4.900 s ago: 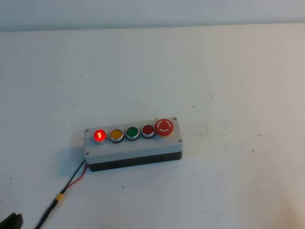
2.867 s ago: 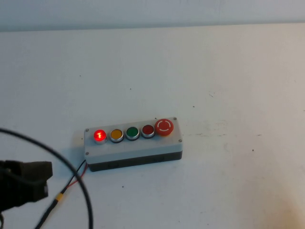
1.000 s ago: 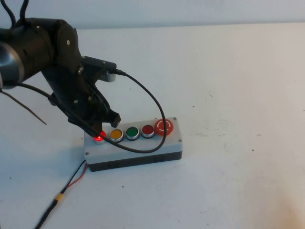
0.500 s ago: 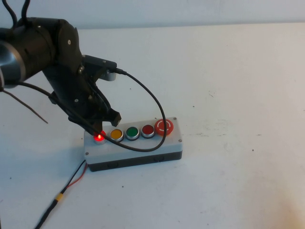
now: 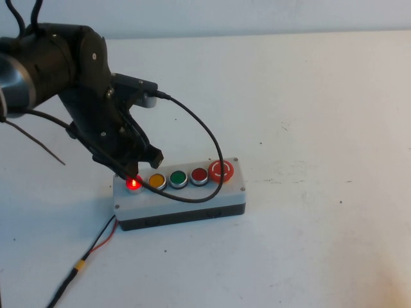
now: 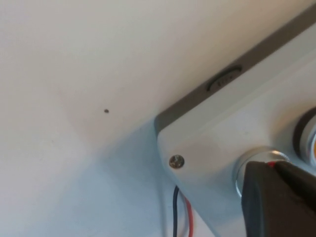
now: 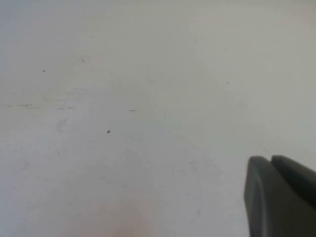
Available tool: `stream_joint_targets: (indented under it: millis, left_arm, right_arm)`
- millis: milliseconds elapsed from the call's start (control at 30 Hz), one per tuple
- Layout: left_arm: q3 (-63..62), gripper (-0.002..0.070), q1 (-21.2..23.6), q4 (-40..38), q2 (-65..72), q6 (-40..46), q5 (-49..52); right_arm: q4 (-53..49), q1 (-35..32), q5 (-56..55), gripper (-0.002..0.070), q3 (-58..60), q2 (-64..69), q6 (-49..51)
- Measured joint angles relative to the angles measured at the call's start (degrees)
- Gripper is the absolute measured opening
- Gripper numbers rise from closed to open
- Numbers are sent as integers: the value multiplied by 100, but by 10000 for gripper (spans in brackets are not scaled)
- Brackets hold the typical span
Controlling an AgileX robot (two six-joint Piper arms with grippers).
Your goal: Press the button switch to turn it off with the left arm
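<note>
The button switch [image 5: 133, 185] is the small bright-red button at the left end of the grey box [image 5: 186, 200], next to the yellow button [image 5: 157, 181]. It glows red. The left arm [image 5: 70, 83] reaches down over it, and my left gripper [image 5: 131, 174] is shut with its tip on the button. In the left wrist view the shut fingers [image 6: 276, 197] cover most of the button, whose silver ring [image 6: 243, 168] shows beside them. My right gripper [image 7: 271, 163] is shut over bare table and is out of the high view.
Green [image 5: 178, 178] and darker red [image 5: 199, 175] buttons and a large red mushroom button [image 5: 221, 171] follow along the box. A black-and-red wire [image 5: 96, 244] runs from the box's left end toward the front edge. The arm's black cable [image 5: 199, 144] loops over the box.
The left arm came in from the lower left and lowered its shut gripper onto the left-end button. Over the last second it barely moved. The button still glows.
</note>
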Motion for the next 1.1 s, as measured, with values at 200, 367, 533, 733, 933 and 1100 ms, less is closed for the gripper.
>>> stream_joint_targets:
  millis: [200, 367, 533, 733, 933, 1100]
  left_arm:
    - [199, -2, 0, 12, -812, 0, -568]
    - [1177, -2, 0, 12, -2306, 0, -1303]
    - [2773, -2, 0, 12, -4006, -47, -2325]
    - [4555, -2, 0, 12, -5805, -476, -3390]
    - [5715, -2, 0, 57, -6990, -764, -4117]
    - [5959, -2, 0, 140, -7456, -776, -4190]
  right_arm:
    - [0, 0, 0, -16, 0, 0, 0]
    - [0, 0, 0, -16, 0, 0, 0]
    - [0, 0, 0, -16, 0, 0, 0]
    - [0, 0, 0, -16, 0, 0, 0]
    - [0, 0, 0, -16, 0, 0, 0]
    - [0, 0, 0, -16, 0, 0, 0]
